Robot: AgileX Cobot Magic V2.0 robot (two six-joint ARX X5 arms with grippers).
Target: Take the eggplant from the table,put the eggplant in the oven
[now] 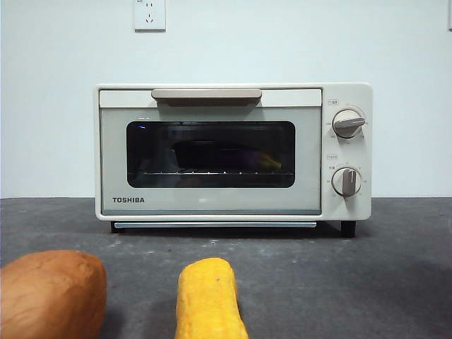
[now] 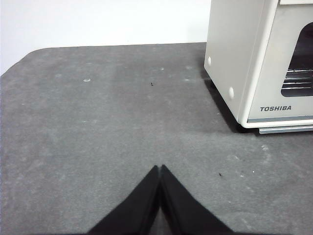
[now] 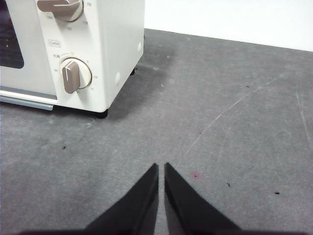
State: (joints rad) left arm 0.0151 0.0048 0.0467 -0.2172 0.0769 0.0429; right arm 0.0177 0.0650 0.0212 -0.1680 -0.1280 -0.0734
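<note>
Inside the cream-white Toshiba toaster oven (image 1: 212, 205), behind its shut dark glass door (image 1: 210, 153), lying lengthwise on the wire rack (image 1: 205, 172): the long, glossy dark-purple eggplant (image 1: 212, 155), dim through the glass, long axis running across the oven's width, parallel to the door, with what looks like the greenish stem tip toward the knob side. Judging from that, nothing of the task remaining but keeping clear. Standing on the flat dark grey speckled table (image 1: 395, 282), in front of the oven and well apart from it: an orange-brown sweet potato (image 1: 51, 293) and, beside it, a yellow corn cob (image 1: 208, 300), both untouched. Waiting low over bare table off the oven's logo-side corner: the left gripper (image 2: 160, 169), jaws pressed tip to tip, holding nothing. Hovering off the oven's opposite corner, out from the two beige knobs (image 3: 73, 74): the right gripper (image 3: 161, 167), jaws drawn nearly together with only a thin slit between, likewise carrying nothing. Neither arm showing in the front view. Both grippers sitting outside the oven's flanks, neither clearly nearer the eggplant, and the closed door standing between it and each of them.
</note>
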